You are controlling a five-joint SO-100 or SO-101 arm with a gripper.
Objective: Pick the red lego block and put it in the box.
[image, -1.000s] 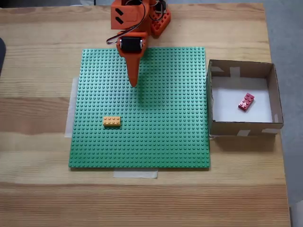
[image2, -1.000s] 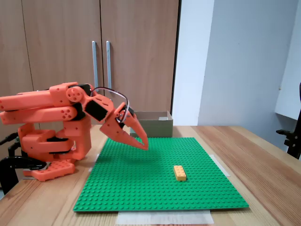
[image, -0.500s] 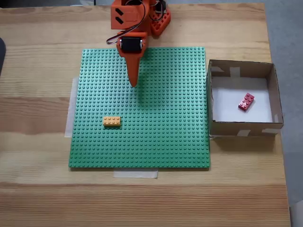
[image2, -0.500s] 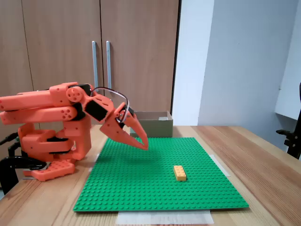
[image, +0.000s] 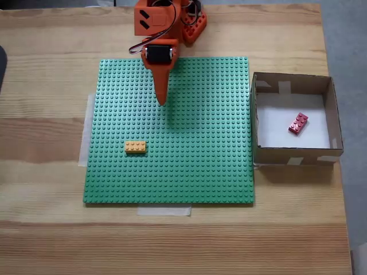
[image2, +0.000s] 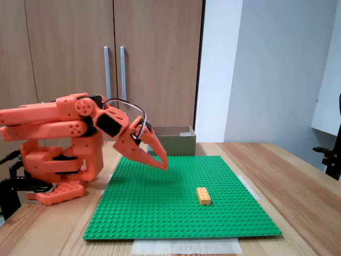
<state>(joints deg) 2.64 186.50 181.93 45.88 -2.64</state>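
My gripper (image: 162,102) hung just above the green baseplate (image: 200,172), fingers pinched together w/ nothing btwn them. Red lego block (image: 298,123) lay inside the box (image: 292,153) on its white floor, well apart from me. Orange brick (image: 135,147) sat on the baseplate.

My arm (image2: 58,120): orange printed plastic, black servos, looped black-and-white cable; gripper (image2: 161,164) has pointed beak-like orange fingers.
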